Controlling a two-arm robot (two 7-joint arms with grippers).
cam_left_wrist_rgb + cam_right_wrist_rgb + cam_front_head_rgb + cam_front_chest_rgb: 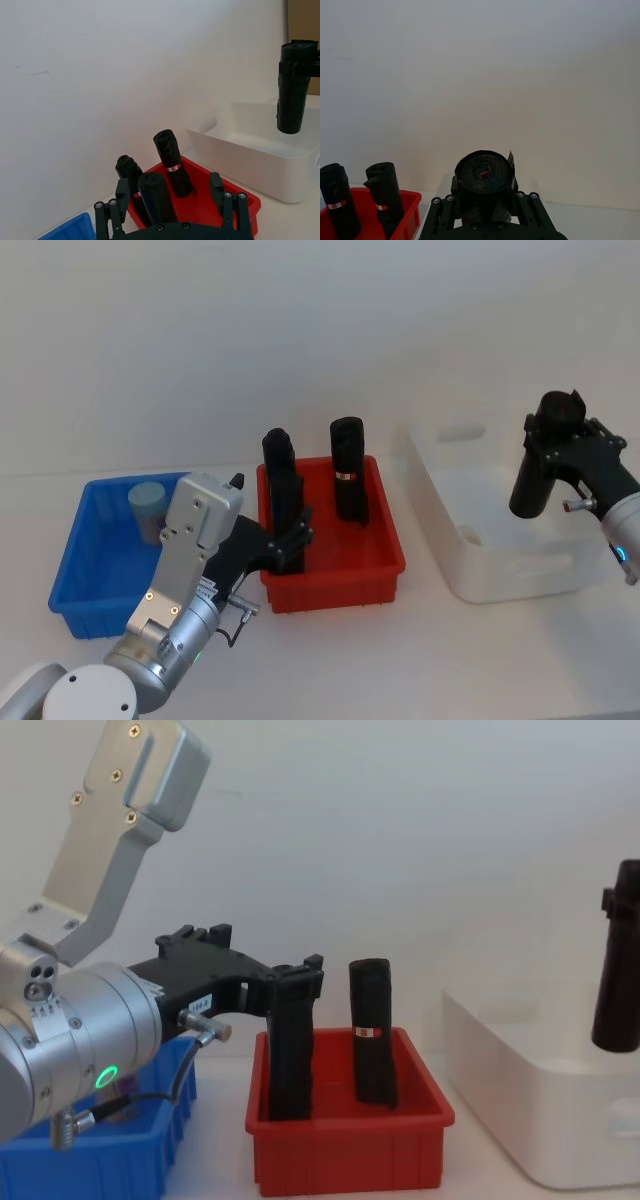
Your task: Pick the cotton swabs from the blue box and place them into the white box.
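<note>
In the head view, a blue box (95,560) is seen on the left of the table, with one cotton swab tub (147,508) standing in its far corner; the tub's lower part and the box's right side are hidden by the left arm. The left gripper (296,538) is open around a black roll (285,508) standing in the red bin (385,558), where two more black rolls (349,468) stand upright, one largely hidden behind the first one. On the right, the white box (500,575) is cut across by the right gripper (548,445), which is clamped on a black roll hanging above the box's interior.

In the left wrist view, a black roll (156,196) is seen between the two fingers (122,192), its base cut off by the gripper body. Only a corner of the blue box (75,227) is shown. The right gripper's roll (294,85) is seen hanging over the white box (260,160).

In the right wrist view, the roll's end (485,175) is seen head-on, held between the fingers; the rest of it is hidden. A corner of the red bin (410,210) with two rolls is shown.

In the chest view, much of the blue box (120,1160) is blocked by the left arm, and the tub cannot be made out. The left gripper (292,988) is seen open around the top of a roll, and the right gripper's roll (618,990) is partly cut off at the edge.
</note>
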